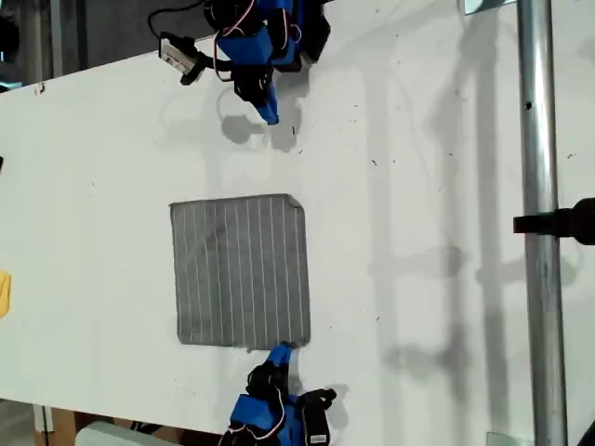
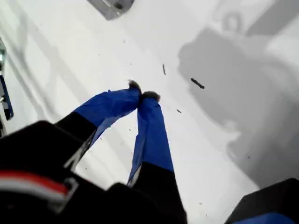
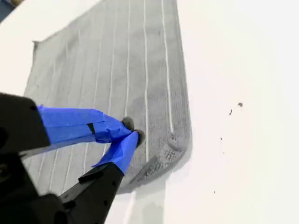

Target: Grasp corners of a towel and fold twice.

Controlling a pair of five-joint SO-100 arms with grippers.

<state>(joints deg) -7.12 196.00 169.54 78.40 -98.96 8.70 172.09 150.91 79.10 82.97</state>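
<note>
The grey towel [image 1: 240, 269] with thin pale stripes lies flat and unfolded on the white table [image 1: 418, 186], mid-picture in the exterior view. My second gripper [image 1: 281, 351] [image 3: 132, 130] is shut with nothing visibly in it. It hovers just over the towel [image 3: 117, 60] beside one corner [image 3: 176, 145], which is slightly curled. That corner [image 1: 303, 338] is the bottom right one in the exterior view. My first gripper [image 1: 271, 117] [image 2: 141, 95] is shut over bare table, well away from the towel's top edge in the exterior view. The top right corner there is turned over a little too.
A metal pole [image 1: 539, 232] with a black clamp [image 1: 562, 223] runs down the exterior view's right side. A yellow object [image 1: 4, 293] sits at that view's left edge. A small white-and-black device [image 1: 178, 54] is next to the first arm's base.
</note>
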